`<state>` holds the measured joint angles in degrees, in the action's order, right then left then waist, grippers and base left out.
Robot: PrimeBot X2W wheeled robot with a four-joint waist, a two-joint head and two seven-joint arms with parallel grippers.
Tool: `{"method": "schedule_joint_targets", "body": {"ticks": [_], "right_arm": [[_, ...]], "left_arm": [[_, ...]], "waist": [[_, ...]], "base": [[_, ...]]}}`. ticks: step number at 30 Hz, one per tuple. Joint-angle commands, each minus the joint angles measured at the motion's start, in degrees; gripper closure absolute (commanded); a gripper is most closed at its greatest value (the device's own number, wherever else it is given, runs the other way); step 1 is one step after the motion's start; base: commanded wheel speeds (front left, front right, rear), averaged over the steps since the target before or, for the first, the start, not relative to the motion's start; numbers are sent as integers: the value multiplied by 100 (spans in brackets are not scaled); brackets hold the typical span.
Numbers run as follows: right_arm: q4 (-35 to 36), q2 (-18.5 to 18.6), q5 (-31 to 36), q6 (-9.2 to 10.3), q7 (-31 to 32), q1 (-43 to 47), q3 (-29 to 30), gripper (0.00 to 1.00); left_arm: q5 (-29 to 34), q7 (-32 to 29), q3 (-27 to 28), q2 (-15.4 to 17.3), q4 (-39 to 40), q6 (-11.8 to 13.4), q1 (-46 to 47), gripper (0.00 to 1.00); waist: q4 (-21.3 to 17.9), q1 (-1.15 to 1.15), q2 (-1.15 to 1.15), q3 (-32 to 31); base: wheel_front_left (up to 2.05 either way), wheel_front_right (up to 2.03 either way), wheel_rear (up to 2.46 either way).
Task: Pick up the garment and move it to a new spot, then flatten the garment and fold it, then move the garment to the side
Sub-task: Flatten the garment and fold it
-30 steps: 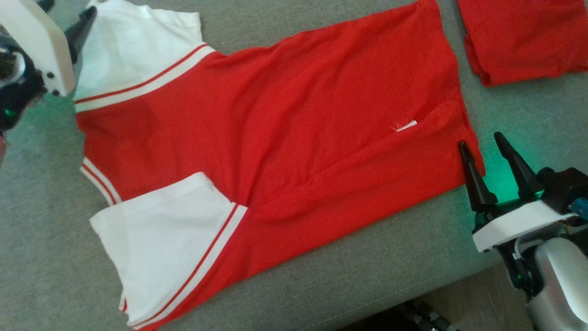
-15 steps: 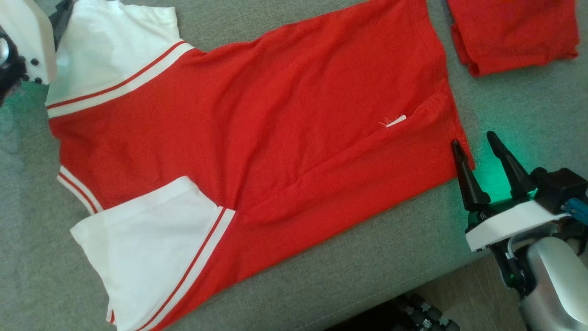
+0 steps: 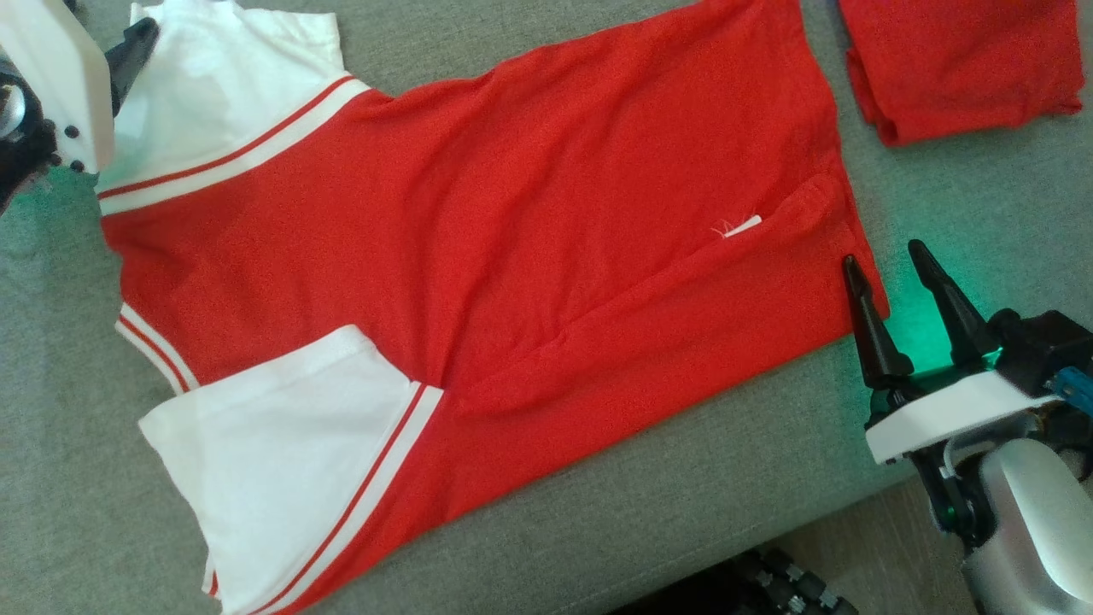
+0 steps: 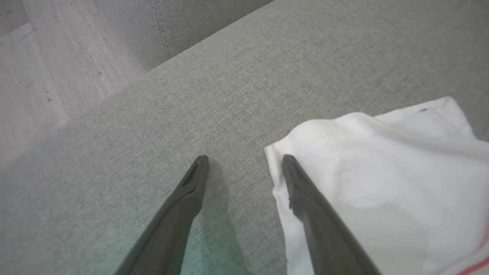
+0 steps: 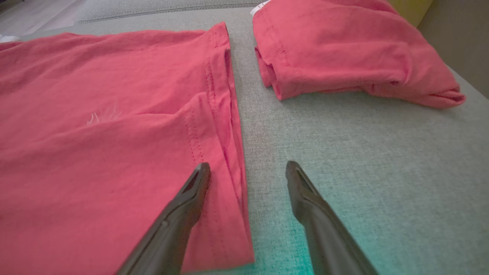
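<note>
Lying flat on the cushion (image 3: 640,530), the garment (image 3: 512,213) spans between left gripper (image 4: 244,157) and right gripper (image 3: 881,254), jaws released.

The head camera looks steeply down from high above. Each wrist camera looks low and close along its own fingers. The garment (image 3: 512,256) edge at the right gripper (image 5: 247,164) also shows from the head.

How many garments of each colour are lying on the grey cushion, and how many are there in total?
red garment with white sleeves, spread flat: 1
folded red garment, lying apart beside the hem of the first: 1
Total: 2
</note>
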<state>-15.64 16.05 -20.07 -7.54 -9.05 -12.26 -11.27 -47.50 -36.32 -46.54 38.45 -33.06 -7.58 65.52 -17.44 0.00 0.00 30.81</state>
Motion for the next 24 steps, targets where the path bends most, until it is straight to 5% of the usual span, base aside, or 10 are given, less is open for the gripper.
{"method": "schedule_joint_targets", "body": {"ticks": [1, 9, 10, 11, 14, 16, 24], "right_arm": [[165, 55, 50, 5, -10, 101, -56, 0], [189, 49, 62, 5, -14, 57, -40, 0], [188, 45, 65, 5, -16, 55, -40, 0], [188, 40, 66, 5, -17, 53, -41, 0], [189, 32, 62, 5, -18, 37, -48, 0], [191, 44, 54, 5, -16, 26, -47, 0], [310, 167, -143, 5, 172, -356, -259, 0]], "left_arm": [[-45, -32, 179, 272, 157, 9, 215, 0], [-166, -39, -145, 311, 308, 9, 179, 5], [-176, -28, -194, 331, 332, 9, 176, 17], [-180, -30, -244, 352, 342, 9, 172, 50], [-239, -64, -382, 393, 354, 9, 146, 66], [-290, -51, -441, 410, 367, 9, 150, 100], [11, 850, -708, 524, 453, 9, 412, 100]], "waist": [[-3, 0, 0, 35], [-22, 0, 0, 98], [-28, 0, 0, 100], [-36, 0, 0, 103], [-61, 0, 0, 109], [-71, 0, 0, 112], [-57, 0, 0, -8]], "base": [[0, 0, 0], [0, 0, 0], [0, 0, 0], [0, 0, 0], [0, 0, 0], [0, 0, 0], [0, 0, 0]]}}
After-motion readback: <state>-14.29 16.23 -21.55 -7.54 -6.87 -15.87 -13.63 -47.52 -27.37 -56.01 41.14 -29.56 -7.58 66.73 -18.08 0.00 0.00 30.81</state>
